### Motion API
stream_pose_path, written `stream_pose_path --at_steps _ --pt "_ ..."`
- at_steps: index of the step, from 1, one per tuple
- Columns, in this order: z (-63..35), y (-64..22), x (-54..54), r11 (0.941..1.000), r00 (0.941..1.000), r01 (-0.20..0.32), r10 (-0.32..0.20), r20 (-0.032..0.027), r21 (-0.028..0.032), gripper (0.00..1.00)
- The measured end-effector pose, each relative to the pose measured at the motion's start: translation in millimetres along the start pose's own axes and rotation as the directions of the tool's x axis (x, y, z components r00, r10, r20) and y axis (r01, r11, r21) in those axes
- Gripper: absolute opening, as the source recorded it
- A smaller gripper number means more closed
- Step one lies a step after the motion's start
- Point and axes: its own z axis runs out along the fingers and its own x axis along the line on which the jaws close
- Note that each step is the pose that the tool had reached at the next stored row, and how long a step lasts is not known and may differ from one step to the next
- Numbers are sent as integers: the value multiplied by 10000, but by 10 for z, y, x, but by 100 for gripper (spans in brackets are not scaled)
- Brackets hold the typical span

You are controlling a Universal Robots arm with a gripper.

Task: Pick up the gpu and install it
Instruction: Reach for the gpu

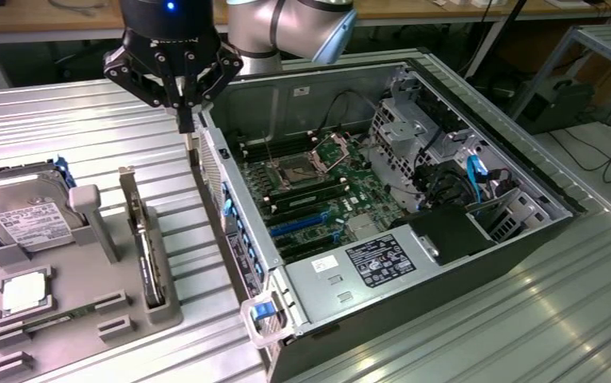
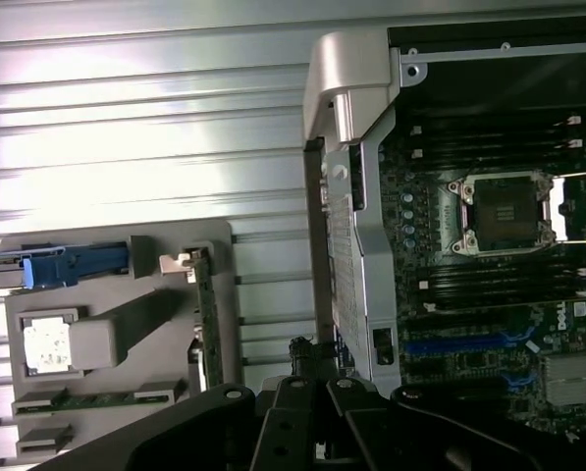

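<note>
The gpu [image 1: 143, 243] is a thin dark card standing edge-on in a slot of the grey holder [image 1: 82, 315] at the exterior view's left. In the wrist view the gpu [image 2: 207, 319] stands in the same holder [image 2: 116, 294]. My gripper [image 1: 185, 118] hangs shut and empty above the gap between the holder and the open computer case [image 1: 317, 279], close to the case's rear wall. It is higher than the gpu, further back and to the exterior view's right of it, and apart from it. The motherboard's blue expansion slots [image 1: 300, 227] lie bare inside the case.
A silver hard drive [image 1: 18, 211] and a small square chip [image 1: 24, 291] sit in the same holder. The case's perforated rear wall [image 2: 356, 255] stands just beside my fingers. A drive cage and cables [image 1: 465, 183] fill the case's right side. The ribbed metal table [image 1: 561, 319] extends around.
</note>
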Motion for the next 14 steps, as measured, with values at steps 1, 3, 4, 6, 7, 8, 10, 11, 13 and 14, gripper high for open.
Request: stream_pose_path --at_steps 1,3,4,6,7,8,10,11,13,14 --pt "0 0 5 10000 10000 0 0 0 0 11" --pt "-1 -1 16 10000 10000 0 0 0 0 11" --pt "-1 -2 24 10000 10000 0 0 0 0 11" --pt "-1 -3 39 10000 10000 0 0 0 0 11" --pt "-2 -3 45 10000 10000 0 0 0 0 11" --pt "-1 -4 50 10000 10000 0 0 0 0 11" --pt "-2 -5 61 10000 10000 0 0 -1 0 11" --pt "-2 -5 66 10000 10000 0 0 0 0 11" --pt "-3 -6 76 10000 10000 0 0 0 0 11" --pt "-2 -6 82 10000 10000 0 0 0 0 11"
